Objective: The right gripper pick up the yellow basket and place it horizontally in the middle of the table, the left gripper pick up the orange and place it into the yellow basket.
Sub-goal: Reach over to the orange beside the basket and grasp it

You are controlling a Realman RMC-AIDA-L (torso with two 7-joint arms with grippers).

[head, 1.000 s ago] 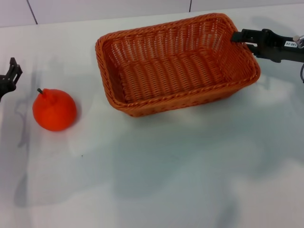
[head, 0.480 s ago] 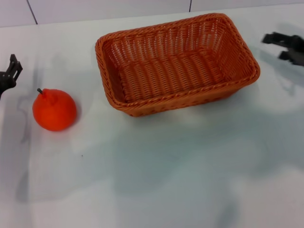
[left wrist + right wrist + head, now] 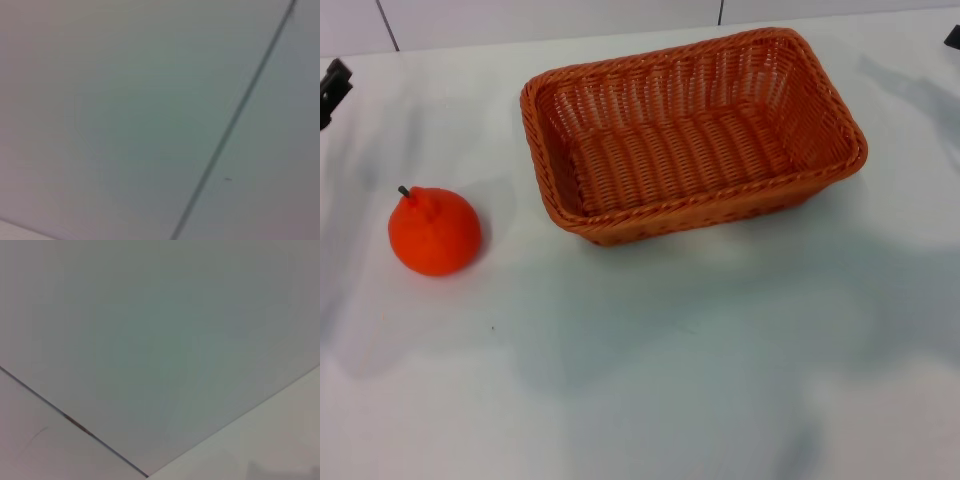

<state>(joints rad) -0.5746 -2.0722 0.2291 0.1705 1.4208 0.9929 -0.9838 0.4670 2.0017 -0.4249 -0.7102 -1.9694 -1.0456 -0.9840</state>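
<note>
Surface: white table (image 3: 720,380), plain, seen from the robot's head.
Left gripper (image 3: 332,85): only a dark sliver at the far left edge; you cannot tell how its fingers stand.
Orange (image 3: 434,231): resting on the table, left of the basket, stem up, untouched.
Yellow basket (image 3: 695,205): mid-table, long side across, empty, ready to receive fruit.
Right gripper (image 3: 953,37): a dark corner at the far right edge, clear of the basket; finger state not visible.

A pale wall (image 3: 550,20) with thin dark seams rises behind the work surface.
</note>
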